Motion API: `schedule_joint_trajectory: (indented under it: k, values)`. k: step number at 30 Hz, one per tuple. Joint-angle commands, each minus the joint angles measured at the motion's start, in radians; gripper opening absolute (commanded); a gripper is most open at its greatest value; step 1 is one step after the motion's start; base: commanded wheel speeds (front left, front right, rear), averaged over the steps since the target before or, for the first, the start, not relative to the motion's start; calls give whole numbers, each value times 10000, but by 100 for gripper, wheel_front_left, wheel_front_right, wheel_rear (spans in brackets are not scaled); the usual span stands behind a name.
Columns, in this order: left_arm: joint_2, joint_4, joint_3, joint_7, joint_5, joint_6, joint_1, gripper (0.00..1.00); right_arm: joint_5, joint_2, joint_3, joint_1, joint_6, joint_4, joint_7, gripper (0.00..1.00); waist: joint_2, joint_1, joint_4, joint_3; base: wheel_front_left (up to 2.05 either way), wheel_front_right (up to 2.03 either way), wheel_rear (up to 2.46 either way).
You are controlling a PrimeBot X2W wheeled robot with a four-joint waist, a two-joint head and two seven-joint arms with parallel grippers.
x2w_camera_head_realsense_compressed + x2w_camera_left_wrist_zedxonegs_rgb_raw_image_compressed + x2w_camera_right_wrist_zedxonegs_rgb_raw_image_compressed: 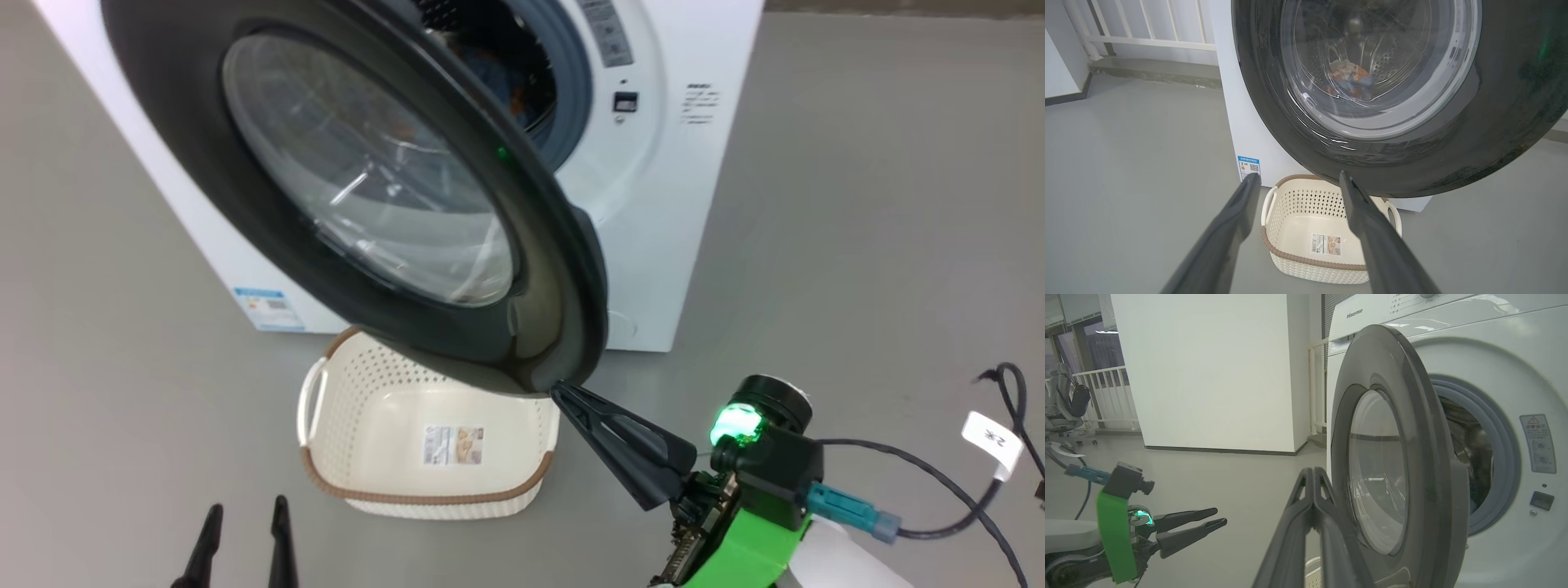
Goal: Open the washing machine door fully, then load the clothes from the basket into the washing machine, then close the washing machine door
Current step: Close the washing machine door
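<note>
The washing machine door [522,269], a black ring around clear glass, stands half open over the basket [384,408], which holds nothing but its paper label. My right gripper [559,390] is shut, its tips against the door's lower outer face near the rim. In the right wrist view its closed fingers [1312,471] lie beside the door's glass side [1412,457]. My left gripper [247,506] is open and holds nothing, near the basket's front. The clothes [1349,79], blue and orange, lie inside the washing machine [694,204] drum, seen through the glass.
Grey floor spreads all around. A black cable with a white tag [992,437] hangs in the air at the right. A white railing [1147,41] and a white wall [1208,371] stand behind and beside the machine. An office chair [1063,408] stands far off.
</note>
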Motion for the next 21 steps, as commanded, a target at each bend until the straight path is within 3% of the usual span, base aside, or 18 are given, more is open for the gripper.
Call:
schedule_joint_trajectory:
  k: [1,11,21]
  values:
    - [83,-230,244,-93,-78,36,-431,100,90,6,153,-235,16,-138,-46,0,-1,0,344,320,0,0,0]
    - [83,-389,-525,-93,-438,88,-1183,100,142,-147,117,-1036,16,1533,-46,0,-1,0,1190,1425,0,0,0]
    - [83,-257,-1142,-93,-770,95,-1901,100,0,439,-1050,-1620,16,2499,-46,0,-1,0,1549,2208,0,0,0]
